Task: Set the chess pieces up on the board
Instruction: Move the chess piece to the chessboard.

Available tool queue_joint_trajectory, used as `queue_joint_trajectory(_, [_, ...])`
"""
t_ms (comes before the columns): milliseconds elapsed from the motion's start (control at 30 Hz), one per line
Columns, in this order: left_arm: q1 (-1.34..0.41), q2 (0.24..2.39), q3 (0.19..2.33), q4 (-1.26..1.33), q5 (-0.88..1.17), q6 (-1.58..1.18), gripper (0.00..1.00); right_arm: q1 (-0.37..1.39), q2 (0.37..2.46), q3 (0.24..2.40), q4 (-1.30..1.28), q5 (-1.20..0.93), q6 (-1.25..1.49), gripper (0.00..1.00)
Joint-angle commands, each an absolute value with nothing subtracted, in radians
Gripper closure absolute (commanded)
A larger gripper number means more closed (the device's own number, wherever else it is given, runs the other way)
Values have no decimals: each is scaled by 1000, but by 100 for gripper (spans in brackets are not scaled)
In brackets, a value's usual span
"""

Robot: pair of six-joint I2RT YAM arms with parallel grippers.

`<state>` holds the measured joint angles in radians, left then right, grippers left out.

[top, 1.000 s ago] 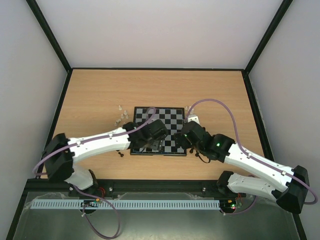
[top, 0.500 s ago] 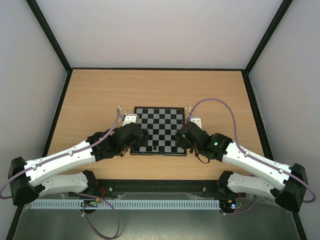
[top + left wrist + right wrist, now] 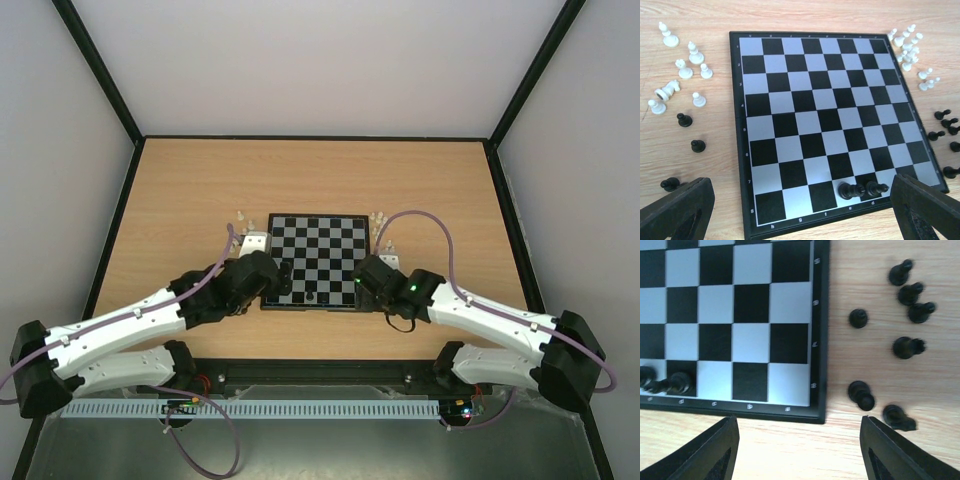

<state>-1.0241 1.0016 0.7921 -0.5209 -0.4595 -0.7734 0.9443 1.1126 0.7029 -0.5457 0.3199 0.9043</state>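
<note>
My right jaws are hanging released, empty; the nearest black piece [image 3: 861,394] is lying lower right, just off the board [image 3: 818,340].

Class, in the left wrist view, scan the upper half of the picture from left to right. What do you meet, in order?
Loose white pieces → the board → a second cluster of white pieces.

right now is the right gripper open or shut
Open: the right gripper shows its two fingers wide apart in the wrist view, nothing held between them.
</note>
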Motion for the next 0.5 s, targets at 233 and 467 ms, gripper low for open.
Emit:
queue_joint_trajectory(233, [-957,944,745,-494,-463,-769,1,1006,1325,856,-491,209,766,35])
queue_joint_trajectory(467, [-904,804,721,-541,-469,-802,0,1030,1443,955,-493,223,712,39])
